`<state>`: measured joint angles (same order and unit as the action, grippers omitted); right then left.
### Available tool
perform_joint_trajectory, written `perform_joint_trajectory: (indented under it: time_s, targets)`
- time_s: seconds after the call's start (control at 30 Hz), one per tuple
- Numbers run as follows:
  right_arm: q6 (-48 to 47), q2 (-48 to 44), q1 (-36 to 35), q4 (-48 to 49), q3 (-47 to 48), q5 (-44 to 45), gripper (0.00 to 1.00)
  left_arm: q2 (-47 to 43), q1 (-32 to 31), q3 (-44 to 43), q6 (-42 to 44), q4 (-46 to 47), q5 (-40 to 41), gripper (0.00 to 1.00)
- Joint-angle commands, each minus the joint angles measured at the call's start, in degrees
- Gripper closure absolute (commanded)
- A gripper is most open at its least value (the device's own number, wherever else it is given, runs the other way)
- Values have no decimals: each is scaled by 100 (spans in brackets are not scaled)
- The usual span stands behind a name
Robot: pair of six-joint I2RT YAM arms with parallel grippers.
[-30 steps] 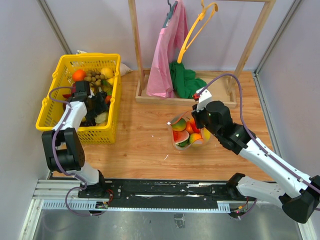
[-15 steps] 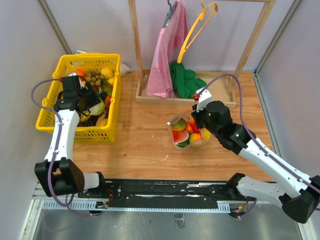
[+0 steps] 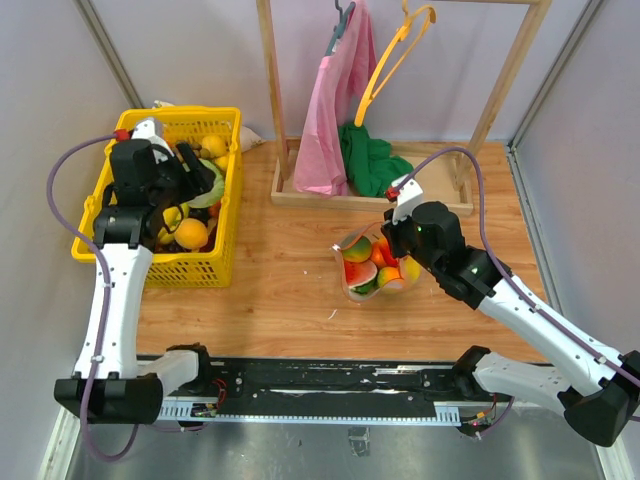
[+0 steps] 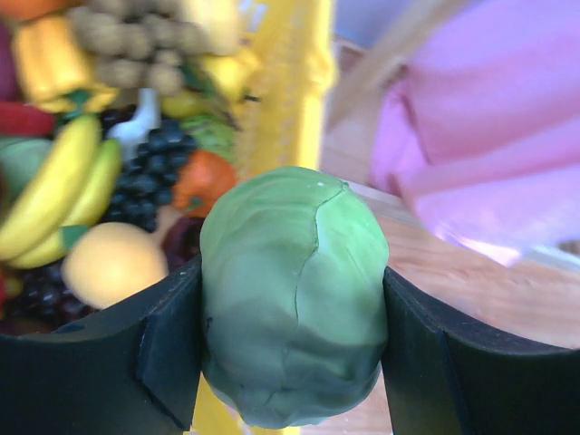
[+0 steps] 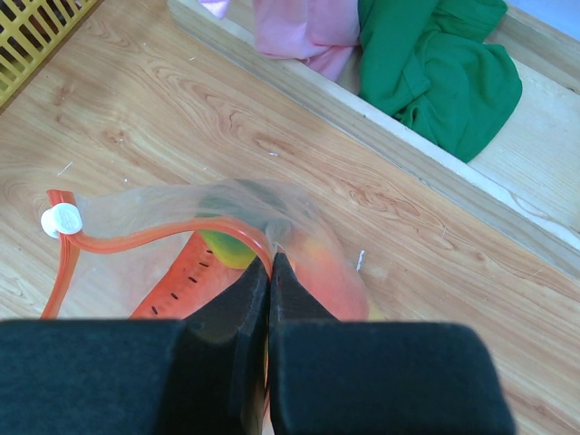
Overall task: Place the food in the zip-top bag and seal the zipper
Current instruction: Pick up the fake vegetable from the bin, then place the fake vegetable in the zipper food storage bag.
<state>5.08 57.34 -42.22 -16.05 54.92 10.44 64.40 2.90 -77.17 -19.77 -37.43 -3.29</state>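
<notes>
My left gripper (image 3: 200, 180) is shut on a pale green round cabbage piece (image 4: 294, 294), held above the right side of the yellow basket (image 3: 95, 245); it also shows in the top view (image 3: 207, 188). The clear zip-top bag (image 3: 375, 265) lies open on the wooden table with several food pieces inside, among them a watermelon slice (image 5: 186, 281). My right gripper (image 5: 270, 263) is shut on the bag's rim at the red-orange zipper (image 5: 154, 237), holding the mouth open. A white slider (image 5: 61, 218) sits at the zipper's left end.
The yellow basket holds more toy food: bananas (image 4: 54, 195), dark grapes (image 4: 154, 168), an orange (image 3: 190, 233). A wooden rack (image 3: 375, 195) stands at the back with a pink garment (image 3: 335, 110), a green cloth (image 3: 370, 160) and a yellow hanger (image 3: 395, 55).
My left arm has lifted out of the basket with the pale green piece in its jaws and risen almost straight up. The right arm and bag have stayed still.
</notes>
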Motion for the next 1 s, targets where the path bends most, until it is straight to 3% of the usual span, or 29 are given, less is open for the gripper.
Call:
perform_joint_trajectory:
  time_s: [0.0,0.23,0.57,0.97]
  targets:
    - [98,8,73,270,27,-67,99,-309,-566,-250,-13,169,-508,49]
    - [120,2,78,280,22,-59,99,-511,-1588,-43,-129,653,-926,53]
    - [160,29,73,288,19,-84,99,-757,-3338,1028,-72,2184,-849,55]
    - [177,22,76,280,27,-81,99,-503,-5413,1795,806,3470,-493,57]
